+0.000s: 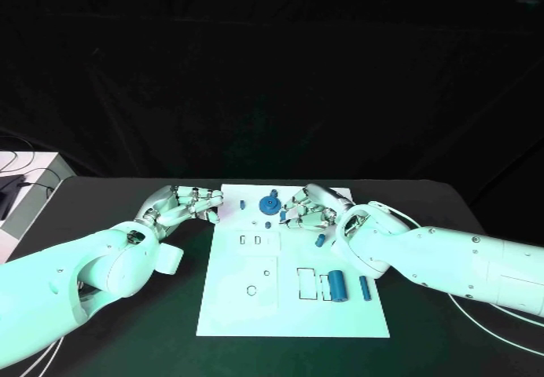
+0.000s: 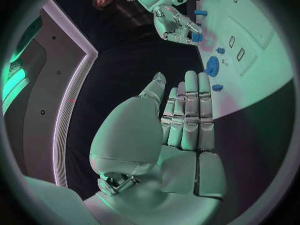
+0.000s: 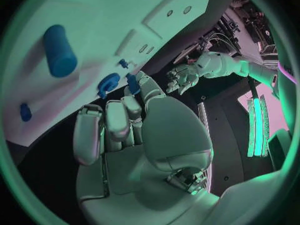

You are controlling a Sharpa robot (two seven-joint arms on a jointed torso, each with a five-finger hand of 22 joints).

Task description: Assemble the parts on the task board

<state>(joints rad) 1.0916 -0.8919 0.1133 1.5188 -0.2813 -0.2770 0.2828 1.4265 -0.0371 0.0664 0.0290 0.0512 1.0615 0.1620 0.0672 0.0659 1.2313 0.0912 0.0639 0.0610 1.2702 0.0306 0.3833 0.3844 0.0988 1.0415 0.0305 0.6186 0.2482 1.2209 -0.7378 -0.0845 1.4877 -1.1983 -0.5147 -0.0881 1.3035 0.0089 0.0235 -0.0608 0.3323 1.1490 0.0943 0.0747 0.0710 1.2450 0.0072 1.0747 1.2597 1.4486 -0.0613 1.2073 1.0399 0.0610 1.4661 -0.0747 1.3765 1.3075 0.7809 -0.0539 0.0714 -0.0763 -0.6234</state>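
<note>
The right hand (image 1: 304, 209) is working at about one o'clock on the task board (image 1: 292, 314), and in the right wrist view it is pinching a small blue peg (image 3: 132, 82) at its fingertips, just beside the round blue gear (image 1: 270, 205) that is sitting near the board's far edge at twelve o'clock. The step in hand is probably seating that peg into a socket near the gear, so the hand should be keeping the peg upright, lowering it straight, and letting go only once it is standing firm; a tilt here would likely be jamming it against the gear. The other fingers of that hand are lying partly curled, apart from the board. The left hand (image 1: 181, 206) is hovering over the tabletop (image 1: 136, 314) at the board's ten o'clock corner, just off its edge; the left wrist view is showing its fingers (image 2: 190, 110) stretched out straight and side by side, released, grasping nothing. Other parts are waiting: a blue cylinder (image 1: 336, 283) and a slimmer blue pin (image 1: 365, 287) at four o'clock on the board, and another small blue piece (image 1: 321, 240) near three o'clock.
</note>
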